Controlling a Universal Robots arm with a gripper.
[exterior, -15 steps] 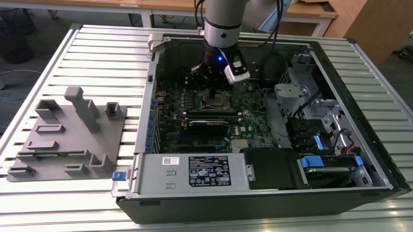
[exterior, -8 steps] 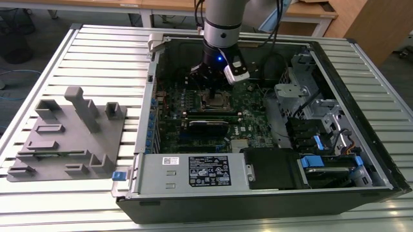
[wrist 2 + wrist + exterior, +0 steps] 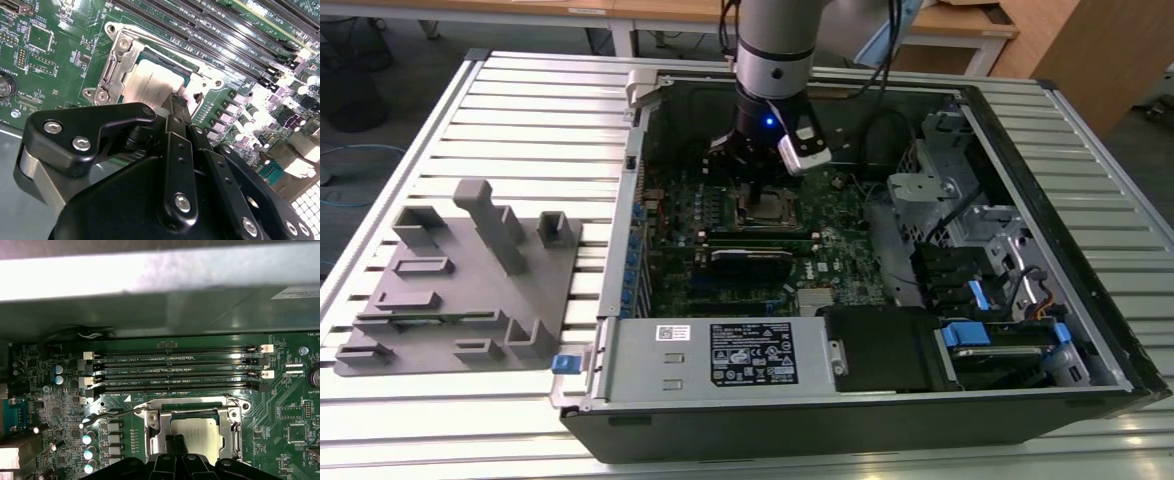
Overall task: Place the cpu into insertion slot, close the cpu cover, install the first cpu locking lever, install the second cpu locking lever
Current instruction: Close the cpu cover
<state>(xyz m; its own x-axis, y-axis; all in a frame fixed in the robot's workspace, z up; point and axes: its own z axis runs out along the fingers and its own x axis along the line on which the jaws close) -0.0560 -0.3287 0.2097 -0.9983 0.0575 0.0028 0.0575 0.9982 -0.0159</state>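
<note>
Exterior view, from its left to its right:
- Grey moulded fixture (image 3: 454, 280) lies on the slatted bench (image 3: 520, 100) near the left edge.
- Open computer case (image 3: 854, 435) takes up the middle and right of the bench. The green motherboard (image 3: 720, 255) lies flat on the case floor.
- The arm comes down into the far half of the case. The gripper (image 3: 750, 192) is over the insertion slot (image 3: 233, 413), about mid-board.
- Grey drive cage (image 3: 947, 190) stands against the case's right wall.

Both wrist views:
- The cpu (image 3: 150, 82) (image 3: 200, 432) sits in the slot, lying flat with its dull metal top facing up. It is square, with no long axis, and its edges run parallel to the memory slots (image 3: 175, 372).
- The cpu cover (image 3: 117, 62) (image 3: 154, 432) lies down around the cpu, which shows through its window.
- A thin wire locking lever (image 3: 117, 415) runs with its long axis along the slot edge nearest the memory slots. Its handle end sticks out past the slot corner, over a row of capacitors (image 3: 87, 440). Cannot tell whether it is latched.
- Gripper (image 3: 175, 102) (image 3: 175, 440): fingers are drawn together with nothing seen between them. The tips are at the cpu's near edge. Cannot tell whether they touch it.
</note>
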